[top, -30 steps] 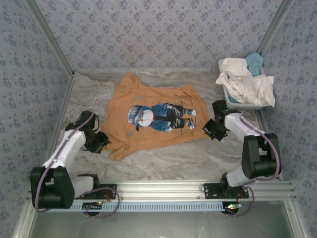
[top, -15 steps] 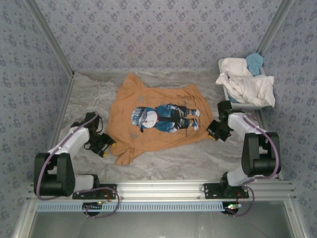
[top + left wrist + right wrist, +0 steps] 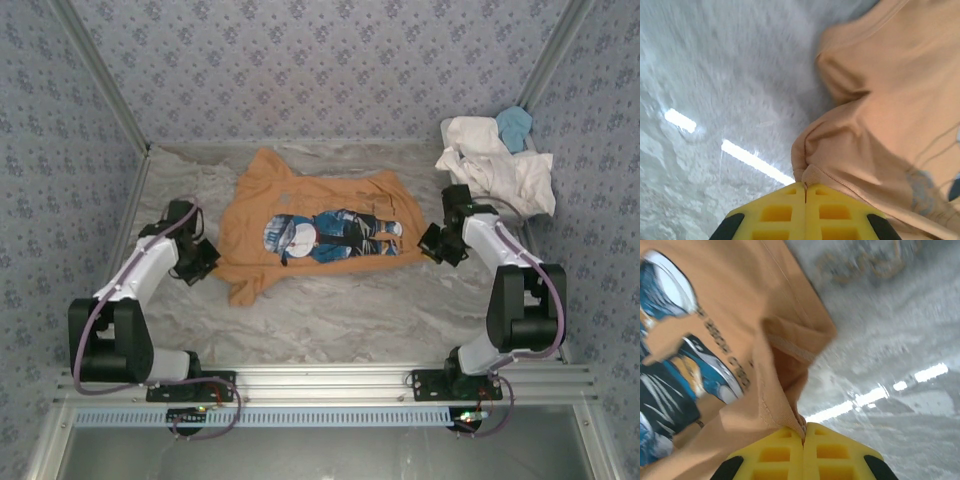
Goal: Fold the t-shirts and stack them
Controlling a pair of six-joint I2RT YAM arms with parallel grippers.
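While fully closed, left gripper [image 3: 805,188], right gripper [image 3: 804,430] — both pinching orange t-shirt [image 3: 320,200]

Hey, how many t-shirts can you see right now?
3 at least: the orange t-shirt spread on the table, a white heap at the far right, and a light blue one on top of it. The heap may hide more.

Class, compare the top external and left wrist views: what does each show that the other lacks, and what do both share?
Top external: the right hand, and a heap of white and blue t-shirts far right. Left wrist: yellow fingers shut on a fold of hem. Both: the left hand, the orange t-shirt, the marbled table.
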